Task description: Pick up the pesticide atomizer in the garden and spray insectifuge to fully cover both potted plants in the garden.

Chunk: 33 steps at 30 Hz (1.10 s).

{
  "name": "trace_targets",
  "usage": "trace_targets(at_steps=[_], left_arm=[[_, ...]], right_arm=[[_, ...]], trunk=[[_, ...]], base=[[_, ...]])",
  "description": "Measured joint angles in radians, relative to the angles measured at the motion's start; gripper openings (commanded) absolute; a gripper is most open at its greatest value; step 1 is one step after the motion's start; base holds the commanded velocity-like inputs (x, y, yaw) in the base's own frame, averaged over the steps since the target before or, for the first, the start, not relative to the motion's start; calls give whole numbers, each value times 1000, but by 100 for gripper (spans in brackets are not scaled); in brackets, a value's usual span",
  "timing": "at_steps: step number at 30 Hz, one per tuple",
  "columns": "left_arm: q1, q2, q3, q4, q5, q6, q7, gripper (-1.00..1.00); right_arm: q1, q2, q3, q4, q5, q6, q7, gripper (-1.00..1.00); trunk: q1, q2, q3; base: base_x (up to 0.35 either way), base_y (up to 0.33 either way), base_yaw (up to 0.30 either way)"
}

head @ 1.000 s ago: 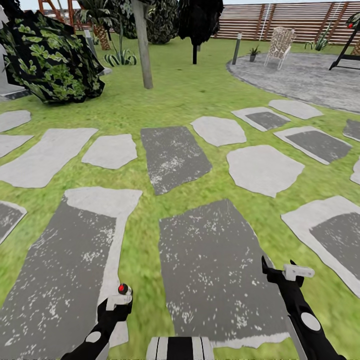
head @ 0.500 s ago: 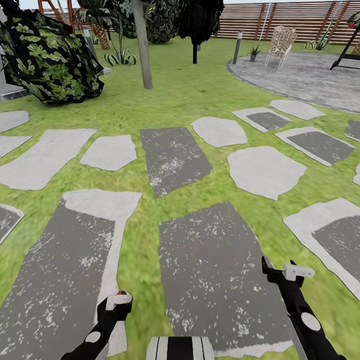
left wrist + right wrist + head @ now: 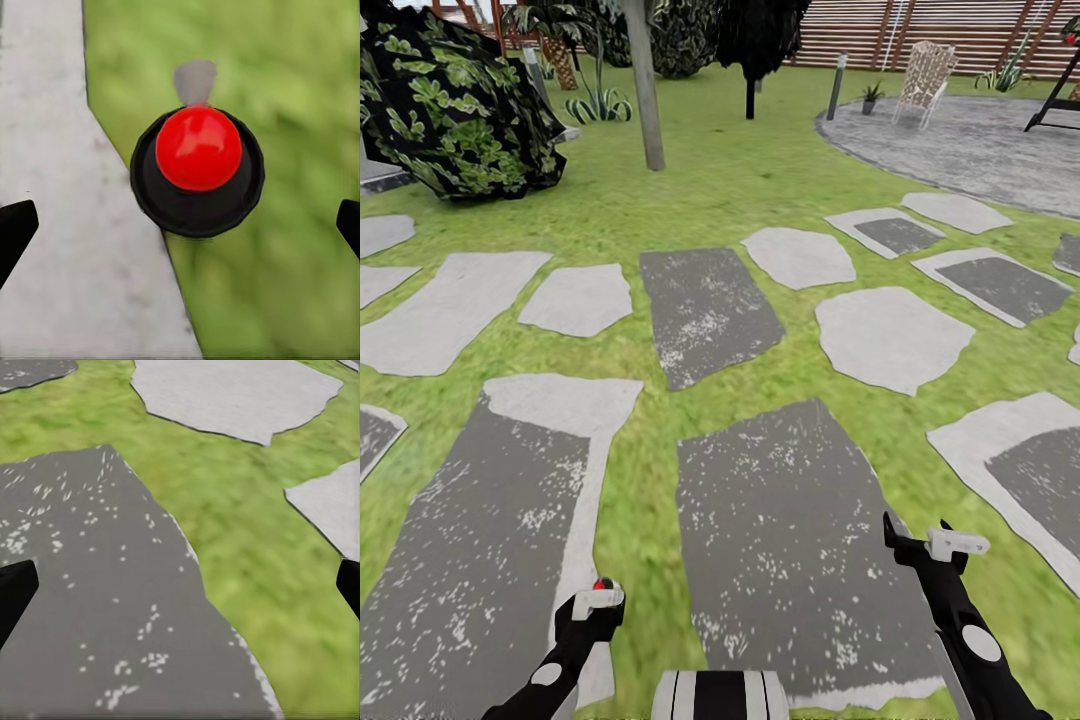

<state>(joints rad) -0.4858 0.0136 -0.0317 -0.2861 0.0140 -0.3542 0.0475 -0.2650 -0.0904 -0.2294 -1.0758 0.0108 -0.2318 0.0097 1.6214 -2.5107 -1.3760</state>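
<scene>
I am out in the garden, over flat stepping stones [image 3: 780, 530] set in green lawn [image 3: 710, 190]. My left gripper [image 3: 598, 603] hangs low at the near left, its black fingertips [image 3: 15, 229] wide apart. Between them sits a small round black thing with a red knob [image 3: 198, 148] and a pale grey tip; I cannot tell whether this is the pesticide atomizer. My right gripper [image 3: 937, 545] stands open and empty over a dark stone [image 3: 112, 607]. Far off, a small potted plant [image 3: 871, 97] stands at the round grey patio [image 3: 970, 150].
A big dark leafy shrub [image 3: 460, 110] fills the far left, with a thin grey trunk [image 3: 644, 85] and dark trees behind. A pale chair [image 3: 925, 80] and a short post [image 3: 837, 85] stand on the patio. A brown slatted fence [image 3: 920, 35] closes the back.
The whole picture has shifted slightly, so the camera moved. My left gripper sits at about the same spot in the head view as a second ago. The right arm holds its place.
</scene>
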Motion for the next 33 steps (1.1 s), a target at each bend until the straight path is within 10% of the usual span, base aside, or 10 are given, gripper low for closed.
trace_targets(at_steps=[33], left_arm=[[0, 0, 0, 0, -1, 0, 0, 100]], right_arm=[[0, 0, 0, 1, 0, 0, 0, 100]], trunk=[[0, 0, -4]], base=[[16, 0, 0]])
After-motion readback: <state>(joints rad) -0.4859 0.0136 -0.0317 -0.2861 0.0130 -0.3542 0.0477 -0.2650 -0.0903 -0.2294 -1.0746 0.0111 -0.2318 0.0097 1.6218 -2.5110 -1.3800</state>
